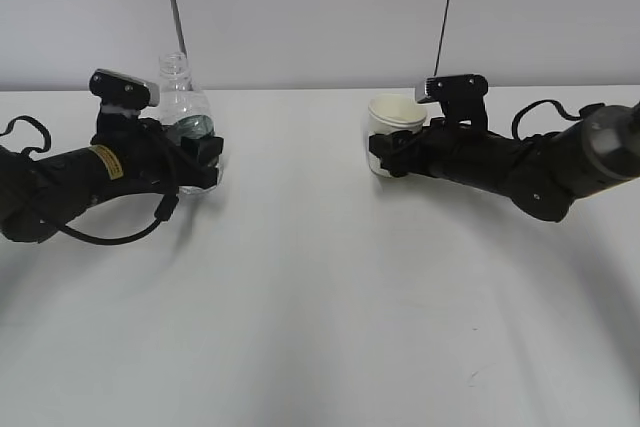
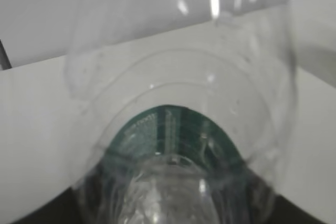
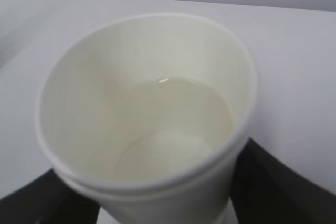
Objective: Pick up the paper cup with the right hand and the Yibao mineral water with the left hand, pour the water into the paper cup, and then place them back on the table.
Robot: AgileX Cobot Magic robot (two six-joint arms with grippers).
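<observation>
exterior: left hand grasps Yibao mineral water, right hand grasps paper cup; both upright on table, well apart, wide bare tabletop between.
left wrist: bottle fills view.
right wrist: water in cup.

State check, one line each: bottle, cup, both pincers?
Yibao mineral water: upright, uncapped, clamped low on its body.
paper cup: upright, some water in the bottom.
left pincer: closed around the bottle at the green label.
right pincer: closed around the cup's lower wall.
table: whether the bottle and cup rest on it or hang just above, cannot tell.
</observation>
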